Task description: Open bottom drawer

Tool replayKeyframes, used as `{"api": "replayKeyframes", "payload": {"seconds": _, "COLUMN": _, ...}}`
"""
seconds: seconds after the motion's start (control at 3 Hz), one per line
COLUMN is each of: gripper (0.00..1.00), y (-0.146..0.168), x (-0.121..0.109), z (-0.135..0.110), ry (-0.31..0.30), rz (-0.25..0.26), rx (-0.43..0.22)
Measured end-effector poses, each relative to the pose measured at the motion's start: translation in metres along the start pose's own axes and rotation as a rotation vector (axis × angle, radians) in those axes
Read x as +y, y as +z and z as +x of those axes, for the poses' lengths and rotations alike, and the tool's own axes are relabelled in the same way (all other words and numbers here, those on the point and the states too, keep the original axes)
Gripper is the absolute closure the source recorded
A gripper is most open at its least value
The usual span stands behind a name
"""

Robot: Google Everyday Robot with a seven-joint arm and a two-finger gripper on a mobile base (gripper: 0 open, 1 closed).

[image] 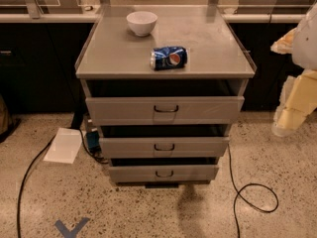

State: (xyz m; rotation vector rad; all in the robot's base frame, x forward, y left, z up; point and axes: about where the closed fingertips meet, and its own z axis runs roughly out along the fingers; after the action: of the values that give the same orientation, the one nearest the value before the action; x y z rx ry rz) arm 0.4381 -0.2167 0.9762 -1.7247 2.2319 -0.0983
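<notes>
A grey metal cabinet stands in the middle of the camera view with three drawers stacked. The bottom drawer (163,173) has the narrowest, shortest front and a small dark wire handle (164,173) at its centre. Its front sits close under the middle drawer (164,147), with only a thin dark gap above it. The top drawer (165,110) is the widest. My gripper (286,125) is at the right edge of the view, pale and bulky, level with the upper drawers and well to the right of the cabinet, far from the bottom handle.
A white bowl (141,22) and a blue soda can (168,58) lying on its side sit on the cabinet top (208,43). A white sheet (63,145) lies on the floor to the left. Black cables (247,192) run on the speckled floor on both sides. Dark counters stand behind.
</notes>
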Motion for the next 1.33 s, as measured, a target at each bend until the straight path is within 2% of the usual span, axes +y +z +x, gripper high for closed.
{"api": "replayKeyframes", "payload": {"seconds": 0.33, "gripper": 0.0, "y": 0.0, "x": 0.0, "z": 0.0, "ry": 0.0, "rz": 0.0, "rx": 0.0}}
{"api": "replayKeyframes", "payload": {"seconds": 0.67, "gripper": 0.0, "y": 0.027, "x": 0.011, "z": 0.0, "ry": 0.008, "rz": -0.008, "rx": -0.036}}
{"api": "replayKeyframes", "payload": {"seconds": 1.0, "gripper": 0.0, "y": 0.096, "x": 0.036, "z": 0.001, "ry": -0.004, "rz": -0.054, "rx": -0.109}}
{"api": "replayKeyframes", "payload": {"seconds": 1.33, "gripper": 0.0, "y": 0.188, "x": 0.07, "z": -0.001, "ry": -0.032, "rz": -0.132, "rx": -0.166}}
